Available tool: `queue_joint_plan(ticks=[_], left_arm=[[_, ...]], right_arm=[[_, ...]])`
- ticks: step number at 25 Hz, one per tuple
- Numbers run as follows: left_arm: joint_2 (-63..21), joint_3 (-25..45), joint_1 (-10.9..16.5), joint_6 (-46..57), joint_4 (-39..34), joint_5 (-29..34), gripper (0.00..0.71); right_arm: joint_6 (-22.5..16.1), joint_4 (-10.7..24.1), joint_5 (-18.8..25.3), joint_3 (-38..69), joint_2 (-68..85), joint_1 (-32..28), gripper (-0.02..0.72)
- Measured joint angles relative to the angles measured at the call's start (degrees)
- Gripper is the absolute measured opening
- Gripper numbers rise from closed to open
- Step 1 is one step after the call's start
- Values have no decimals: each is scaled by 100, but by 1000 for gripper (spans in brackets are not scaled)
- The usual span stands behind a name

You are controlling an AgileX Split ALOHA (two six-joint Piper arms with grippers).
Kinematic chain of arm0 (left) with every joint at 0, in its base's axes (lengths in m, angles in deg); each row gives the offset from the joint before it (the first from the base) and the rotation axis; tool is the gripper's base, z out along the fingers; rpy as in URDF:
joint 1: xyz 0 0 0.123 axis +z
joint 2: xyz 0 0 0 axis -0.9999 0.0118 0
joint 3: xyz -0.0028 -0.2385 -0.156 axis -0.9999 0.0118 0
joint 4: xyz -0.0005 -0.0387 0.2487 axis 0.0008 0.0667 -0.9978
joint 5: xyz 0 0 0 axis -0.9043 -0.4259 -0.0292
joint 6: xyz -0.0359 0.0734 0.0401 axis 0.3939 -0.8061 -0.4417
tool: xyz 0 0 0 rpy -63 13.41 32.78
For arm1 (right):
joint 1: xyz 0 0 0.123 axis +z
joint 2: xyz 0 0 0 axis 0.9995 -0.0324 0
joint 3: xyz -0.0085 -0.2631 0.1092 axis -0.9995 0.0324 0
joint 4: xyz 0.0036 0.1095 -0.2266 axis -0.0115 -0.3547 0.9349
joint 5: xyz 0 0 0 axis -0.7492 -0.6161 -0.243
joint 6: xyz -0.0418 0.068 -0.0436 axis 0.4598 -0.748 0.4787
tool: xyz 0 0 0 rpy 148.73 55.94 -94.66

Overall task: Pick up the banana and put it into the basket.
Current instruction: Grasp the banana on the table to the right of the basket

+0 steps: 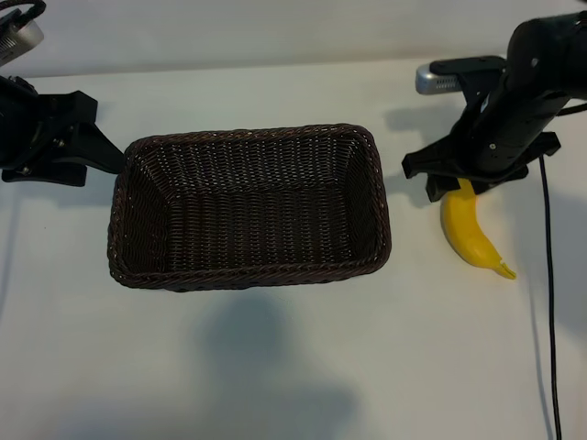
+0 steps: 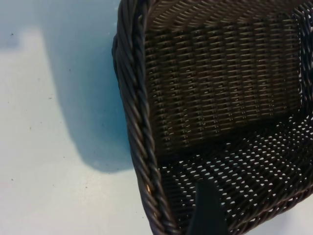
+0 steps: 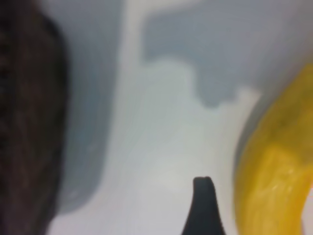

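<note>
My right pincer (image 1: 451, 183) open wide, right above banana's (image 1: 472, 234) top end, not holding yet. Banana lies on surface (image 1: 293, 367), long way pointing from me toward near edge. Basket (image 1: 371, 197) beside it. Left pincer (image 1: 92, 151) far, idle, open.

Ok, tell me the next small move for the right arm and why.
Probably lower the right end effector a little more and close on the banana. It sits open over the banana's upper end, the fruit lies on the table right of the basket, and one finger shows beside the peel without gripping it. The left end effector waits parked by the basket's left side.
</note>
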Motion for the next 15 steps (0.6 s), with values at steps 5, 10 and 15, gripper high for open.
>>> queue_joint_plan(ticks=[5,10,15], left_arm=[[0,0,0,0,0,-92,547],[0,-112,0,-5,0,-102,547],[0,-290,0,-5,123,-52,547]], right_arm=[[-575,664,-94,0,-251,-65,547],[-629,497,-401,0,-444,-127,547],[-623,452,-548,0,-666,-127,542]])
